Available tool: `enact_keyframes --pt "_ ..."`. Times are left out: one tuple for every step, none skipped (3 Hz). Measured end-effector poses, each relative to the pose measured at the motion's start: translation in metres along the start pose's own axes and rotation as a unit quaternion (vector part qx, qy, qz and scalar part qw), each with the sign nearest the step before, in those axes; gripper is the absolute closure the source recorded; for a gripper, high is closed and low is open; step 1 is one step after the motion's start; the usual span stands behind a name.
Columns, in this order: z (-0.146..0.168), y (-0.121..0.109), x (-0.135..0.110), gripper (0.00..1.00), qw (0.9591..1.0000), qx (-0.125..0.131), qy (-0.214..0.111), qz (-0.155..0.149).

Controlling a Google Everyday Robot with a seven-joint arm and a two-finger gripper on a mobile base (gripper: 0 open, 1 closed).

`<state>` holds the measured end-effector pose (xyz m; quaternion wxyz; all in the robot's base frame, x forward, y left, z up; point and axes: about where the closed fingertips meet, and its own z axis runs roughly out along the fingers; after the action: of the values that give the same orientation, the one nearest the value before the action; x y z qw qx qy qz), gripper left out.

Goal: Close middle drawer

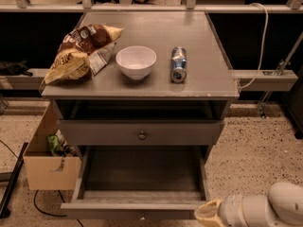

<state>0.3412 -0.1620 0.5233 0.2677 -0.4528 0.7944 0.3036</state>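
gripper: sitting at the lower right, just by the pulled-out front's right corner; whether it is clenched or released i cannot tell
middle drawer: standing pulled far out below the upper drawer, its grey floor showing, its low front with a small knob lying at the bottom edge
cabinet top: carrying a chip bag, a white bowl and a can lying on its side
cardboard box: sitting left of the cabinet, holding something green
floor: a black cable trailing by the box
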Motion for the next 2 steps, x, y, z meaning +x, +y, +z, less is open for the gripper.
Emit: enact_keyframes --pt "0.031 0.022 0.016 1.00 0.9992 -0.011 -0.026 0.028" --pt "0.066 0.034 0.034 1.00 0.9978 -0.007 -0.038 0.054"
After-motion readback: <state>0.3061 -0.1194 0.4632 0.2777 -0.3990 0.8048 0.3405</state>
